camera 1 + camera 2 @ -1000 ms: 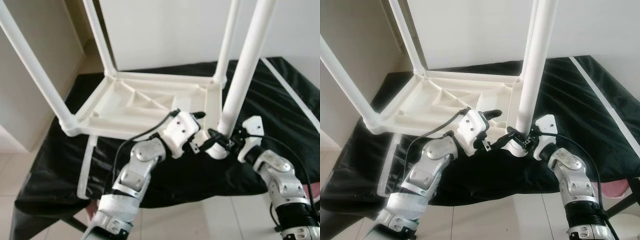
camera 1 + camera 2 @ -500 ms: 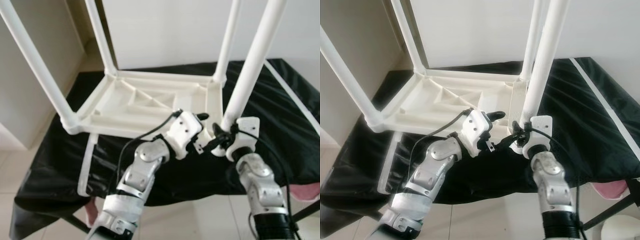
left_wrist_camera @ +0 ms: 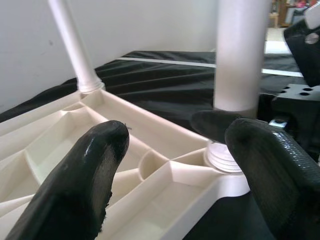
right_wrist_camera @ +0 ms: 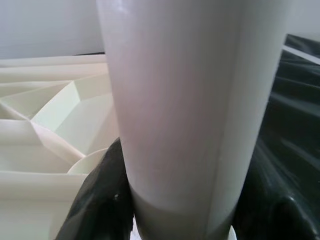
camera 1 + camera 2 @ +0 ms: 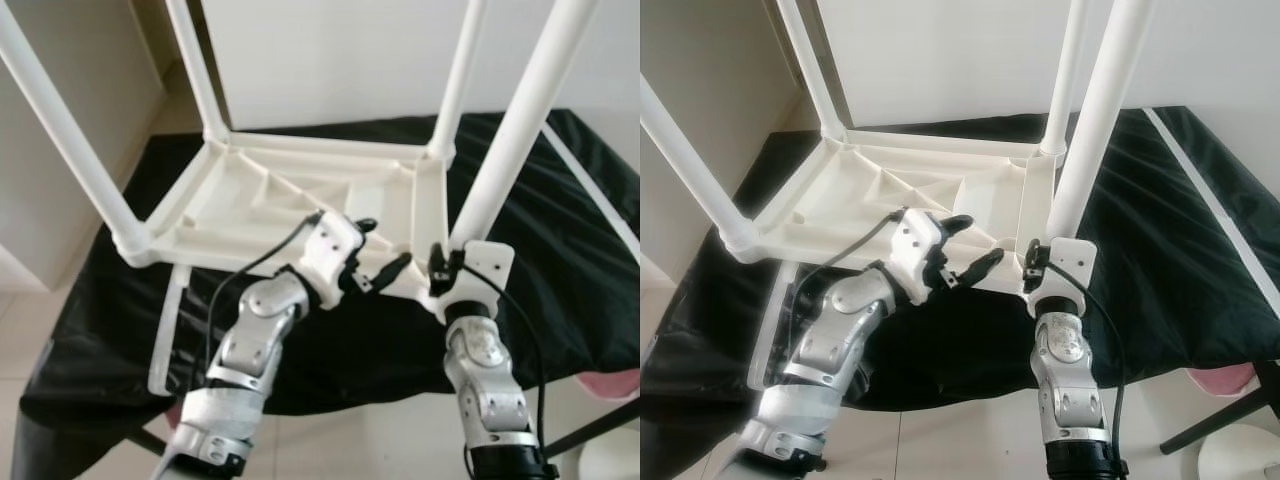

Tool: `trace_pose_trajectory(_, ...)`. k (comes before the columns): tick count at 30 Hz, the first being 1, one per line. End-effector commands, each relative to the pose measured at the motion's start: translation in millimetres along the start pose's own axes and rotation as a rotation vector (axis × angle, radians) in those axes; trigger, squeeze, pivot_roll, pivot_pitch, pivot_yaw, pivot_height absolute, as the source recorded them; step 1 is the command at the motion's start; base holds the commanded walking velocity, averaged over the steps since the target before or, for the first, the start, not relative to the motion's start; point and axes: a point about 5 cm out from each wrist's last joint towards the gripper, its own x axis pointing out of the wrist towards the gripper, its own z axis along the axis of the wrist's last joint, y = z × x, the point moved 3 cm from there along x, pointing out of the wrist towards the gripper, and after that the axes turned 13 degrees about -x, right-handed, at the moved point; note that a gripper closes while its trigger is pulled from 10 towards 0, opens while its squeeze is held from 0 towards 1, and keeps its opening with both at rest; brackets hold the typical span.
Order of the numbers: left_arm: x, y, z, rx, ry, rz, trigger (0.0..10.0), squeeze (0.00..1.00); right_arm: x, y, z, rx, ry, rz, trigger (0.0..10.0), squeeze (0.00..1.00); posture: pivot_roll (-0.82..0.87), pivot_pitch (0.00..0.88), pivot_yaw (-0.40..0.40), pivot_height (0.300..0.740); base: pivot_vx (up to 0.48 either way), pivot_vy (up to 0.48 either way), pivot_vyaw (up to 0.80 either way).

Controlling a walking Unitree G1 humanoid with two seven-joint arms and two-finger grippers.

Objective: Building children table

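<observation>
Right tool (image 5: 1040, 262) clenched the upright white leg (image 5: 1095, 120) at its base over the tabletop (image 5: 840, 205) corner socket, while the released left tool (image 5: 965, 250) hovered just beside.

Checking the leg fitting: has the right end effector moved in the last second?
Yes. The right end effector swung from the right of the white leg to its near side, at the tabletop corner.

Both arms are built of rounded silver metal segments with dark joints, each ending in a white plastic wrist housing. A thin black cable loops along each forearm to the wrist. The left gripper (image 5: 378, 272) and right gripper (image 5: 440, 272) carry long black rubbery fingers (image 3: 90, 185) with a finely textured surface.
</observation>
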Motion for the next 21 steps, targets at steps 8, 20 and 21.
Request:
trace_pose_trajectory(8, 0.7, -4.3, -1.5, -0.06, 0.004, 0.011, 10.0, 0.0, -1.7, -38.2, -17.0, -0.039, 0.015, -0.008, 10.0, 1.0, -0.1, 0.065, 0.082, 0.74, 0.0, 0.0, 0.0)
trace_pose_trajectory(20, 6.7, -21.8, -2.8, -0.066, 0.023, -0.089, 10.0, 0.0, -10.3, -44.7, -6.4, -0.033, -0.08, 0.352, 10.0, 0.0, -0.17, 0.084, 0.094, 0.74, 0.0, 0.0, 0.0)
trace_pose_trajectory(21, 6.7, -21.8, -2.8, -0.066, 0.023, -0.089, 10.0, 0.0, -10.3, -44.7, -6.4, -0.033, -0.08, 0.352, 10.0, 0.0, -0.17, 0.084, 0.094, 0.74, 0.0, 0.0, 0.0)
